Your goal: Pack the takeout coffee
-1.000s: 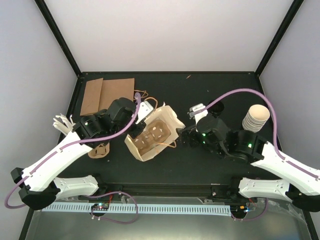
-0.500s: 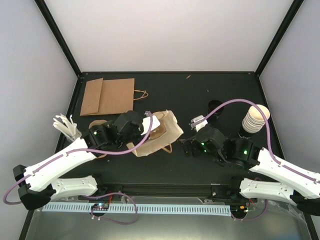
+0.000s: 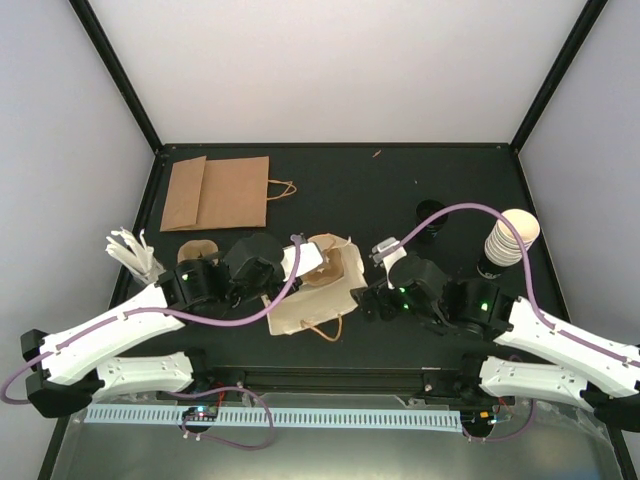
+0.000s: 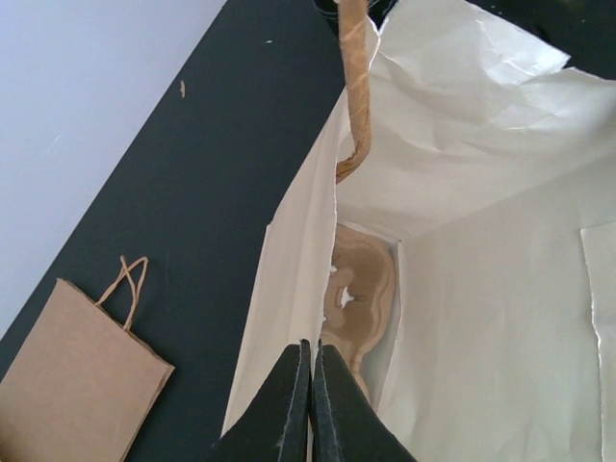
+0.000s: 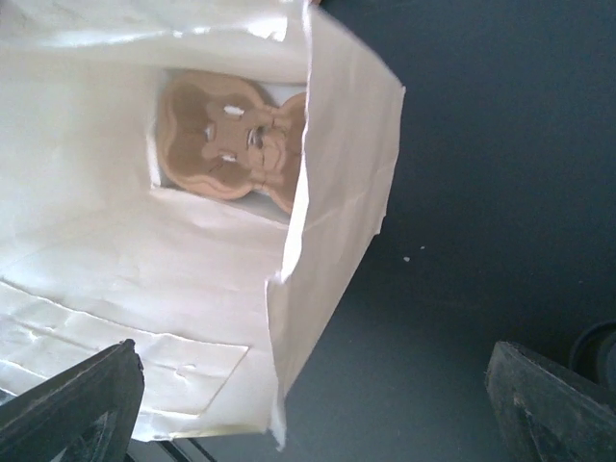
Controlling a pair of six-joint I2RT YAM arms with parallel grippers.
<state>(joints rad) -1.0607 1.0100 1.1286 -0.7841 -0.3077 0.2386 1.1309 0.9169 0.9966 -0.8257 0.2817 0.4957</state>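
The cream paper bag [image 3: 322,300] stands open at the table's middle, with a brown cardboard cup carrier [image 4: 358,289] at its bottom. My left gripper [image 3: 300,262] is shut on the bag's left wall at the rim [image 4: 310,345]. Just off the bag's right side, my right gripper [image 3: 368,300] is open wide, and the bag's corner edge [image 5: 289,318] lies between its fingers without touching them. The carrier [image 5: 231,144] also shows in the right wrist view. The takeout coffee cups [image 3: 510,238], cream-white, stand stacked at the far right, away from both grippers.
A flat brown paper bag [image 3: 215,192] lies at the back left. Black lids [image 3: 432,215] sit behind my right arm. A holder of white stirrers [image 3: 130,250] and another brown carrier [image 3: 200,250] are at the left by my left arm.
My left gripper has drawn the bag nearer the front edge and stood it more upright. My right gripper has moved slightly toward the front, staying open beside the bag.
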